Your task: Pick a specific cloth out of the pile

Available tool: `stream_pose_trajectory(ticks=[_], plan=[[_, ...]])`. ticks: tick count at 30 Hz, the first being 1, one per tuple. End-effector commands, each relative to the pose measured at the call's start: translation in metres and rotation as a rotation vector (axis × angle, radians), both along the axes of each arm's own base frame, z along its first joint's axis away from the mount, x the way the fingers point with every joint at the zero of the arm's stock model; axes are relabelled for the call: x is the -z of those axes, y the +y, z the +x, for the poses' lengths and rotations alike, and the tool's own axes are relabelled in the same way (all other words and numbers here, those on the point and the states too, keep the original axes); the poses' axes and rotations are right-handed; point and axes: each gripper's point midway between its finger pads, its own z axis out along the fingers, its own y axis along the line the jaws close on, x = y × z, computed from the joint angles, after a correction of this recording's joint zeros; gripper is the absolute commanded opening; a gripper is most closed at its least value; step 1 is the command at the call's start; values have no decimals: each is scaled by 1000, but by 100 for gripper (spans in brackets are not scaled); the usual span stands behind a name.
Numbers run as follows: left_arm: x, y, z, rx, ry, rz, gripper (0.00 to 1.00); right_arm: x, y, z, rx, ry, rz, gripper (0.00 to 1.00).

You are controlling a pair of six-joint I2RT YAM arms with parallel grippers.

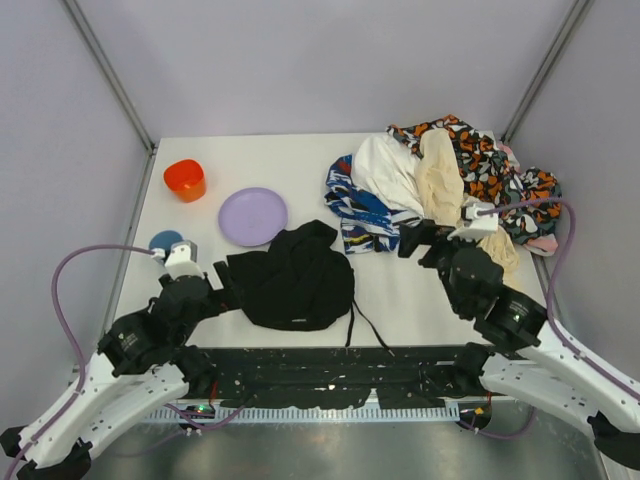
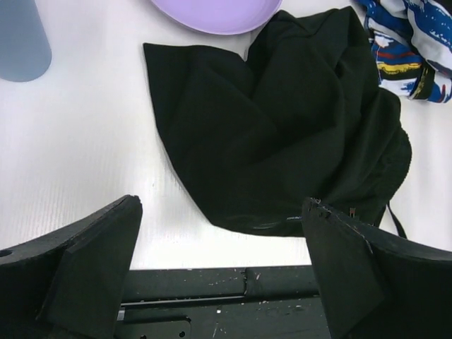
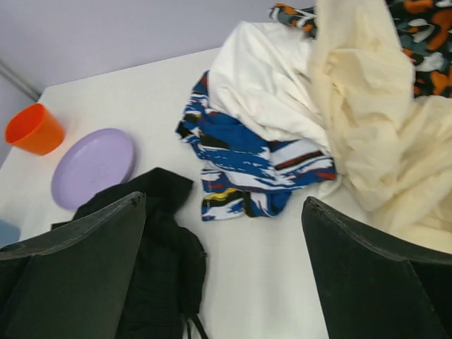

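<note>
The black cloth (image 1: 295,280) lies flat on the white table near the front, apart from the pile (image 1: 450,180); thin black strings trail from its right side. It also shows in the left wrist view (image 2: 282,127) and the right wrist view (image 3: 152,247). My left gripper (image 1: 225,285) is open and empty just left of the cloth, touching nothing; in its own view (image 2: 222,233) the jaws stand wide apart. My right gripper (image 1: 420,245) is open and empty between the cloth and the pile, near the blue-white patterned piece (image 3: 254,159).
A purple plate (image 1: 252,216) lies just behind the black cloth. An orange cup (image 1: 185,180) stands at the back left, a blue cup (image 1: 165,241) near my left arm. The pile's cream cloth (image 3: 367,106) and orange-black-white cloth (image 1: 480,155) fill the back right corner.
</note>
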Motion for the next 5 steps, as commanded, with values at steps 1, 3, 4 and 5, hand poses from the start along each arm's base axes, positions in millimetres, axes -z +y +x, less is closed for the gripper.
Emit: stream_pose_trajectory(ticks=[1, 3, 4, 5], plan=[[-8, -5, 10, -19, -50, -31, 100, 23, -48, -9, 182, -5, -19, 95], [-8, -5, 10, -20, -42, -29, 100, 25, -52, -11, 180, -24, -19, 95], [-7, -6, 10, -17, -37, -29, 100, 22, -53, -11, 182, -38, -13, 95], [-7, -7, 10, -15, -33, -27, 100, 20, -52, -11, 171, -48, -22, 95]])
